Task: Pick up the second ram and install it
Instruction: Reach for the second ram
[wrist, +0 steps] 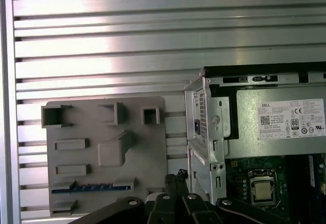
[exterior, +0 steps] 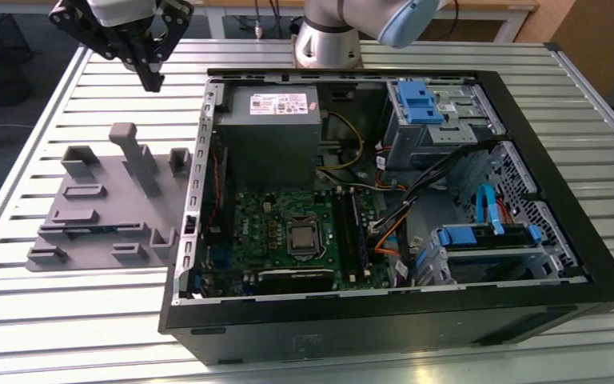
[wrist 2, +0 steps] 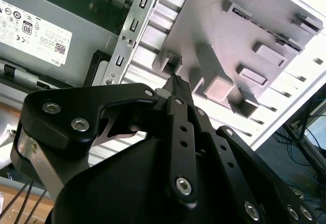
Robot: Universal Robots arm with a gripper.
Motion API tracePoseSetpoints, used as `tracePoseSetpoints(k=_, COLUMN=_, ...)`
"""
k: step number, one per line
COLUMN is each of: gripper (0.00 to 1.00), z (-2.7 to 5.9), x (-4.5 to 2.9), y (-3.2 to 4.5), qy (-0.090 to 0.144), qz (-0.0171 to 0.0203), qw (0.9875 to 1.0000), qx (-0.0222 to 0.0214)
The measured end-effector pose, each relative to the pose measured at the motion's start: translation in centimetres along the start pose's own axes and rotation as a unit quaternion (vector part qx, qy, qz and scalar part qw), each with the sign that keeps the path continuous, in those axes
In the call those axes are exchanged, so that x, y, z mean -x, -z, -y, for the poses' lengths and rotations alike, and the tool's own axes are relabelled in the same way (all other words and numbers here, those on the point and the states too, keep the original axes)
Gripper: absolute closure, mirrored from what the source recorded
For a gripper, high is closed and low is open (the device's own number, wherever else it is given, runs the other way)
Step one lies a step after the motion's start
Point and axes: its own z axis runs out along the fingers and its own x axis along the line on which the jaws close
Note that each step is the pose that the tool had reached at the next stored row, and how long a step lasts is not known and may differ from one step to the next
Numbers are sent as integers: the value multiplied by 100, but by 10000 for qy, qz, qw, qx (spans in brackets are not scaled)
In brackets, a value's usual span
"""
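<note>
**Empty gripper over the table corner, memory stick lying in its fixture**

We see the black, angular metal gripper [exterior: 154, 80] hanging over the far corner of the ribbed aluminium table [exterior: 61, 320], at the exterior view's left. Its fingers are pressed together on nothing. The second ram [wrist: 86, 187], a slim flat stick with a blue label strip, lies sunk in a slot of the matt grey plastic fixture block [exterior: 115, 204], on the block's side toward the table's near edge. Just beside the block stands the open black steel computer case [exterior: 392, 320], holding the green motherboard [exterior: 275, 216].

We judge that the stick offers only a thin, smooth edge, so an off-centre grasp could tilt or drop it. The block's upright posts could catch the fingers. Loose cables [exterior: 392, 228] near the long black slots [exterior: 352, 232] could snag the stick, and a skewed entry could strain the board.
</note>
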Motion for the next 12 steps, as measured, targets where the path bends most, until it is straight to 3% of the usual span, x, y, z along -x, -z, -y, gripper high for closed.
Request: tracePoseSetpoints(k=12, gripper=89, z=4, x=-51, y=0, qy=0, qz=0, qw=10000, qx=0)
